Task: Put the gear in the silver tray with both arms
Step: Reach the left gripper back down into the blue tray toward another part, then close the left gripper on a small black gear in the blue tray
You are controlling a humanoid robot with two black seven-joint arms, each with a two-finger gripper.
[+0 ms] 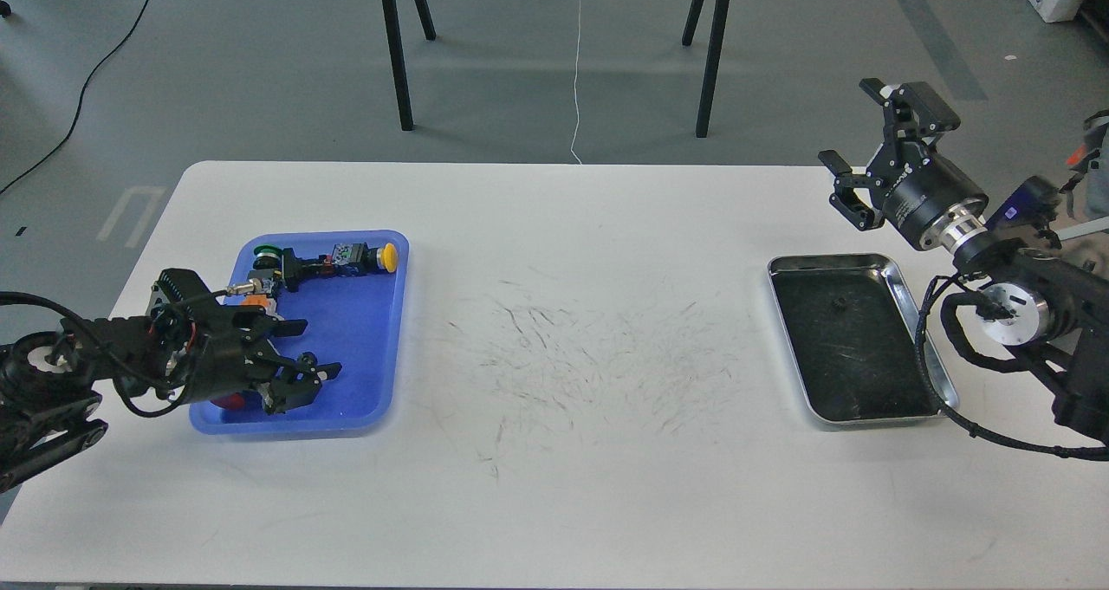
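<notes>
Since the gear has to end up in the silver tray (pixel 936 391), I first need to find it, and I cannot pick it out for sure. It may be among the small parts in the blue tray (pixel 368 399) on my left, but they are too small and jumbled to tell. A tiny dark thing sits in the silver tray's far half; I cannot tell what it is.

My left gripper (pixel 303 352) hangs over the near half of the blue tray with its fingers spread and a small dark round part between them. Something red shows just under it. I think the step now is to reach in and pick. To do it well, I should come down slowly, keep the fingers wide, and close on only one part. The parts at the far end, with a yellow knob (pixel 391 256) and a green piece (pixel 265 252), lie close together, so a bump could push them around.

My right gripper (pixel 866 152) is lifted up past the far corner of the silver tray, fingers spread, holding nothing. It can wait there for a hand-over.

The white table (pixel 554 486) is flat, with many thin dark scratches in the middle. Beyond it is a grey floor with black stand legs (pixel 398 53), a white cord (pixel 577 70) and black cables (pixel 87 79).
</notes>
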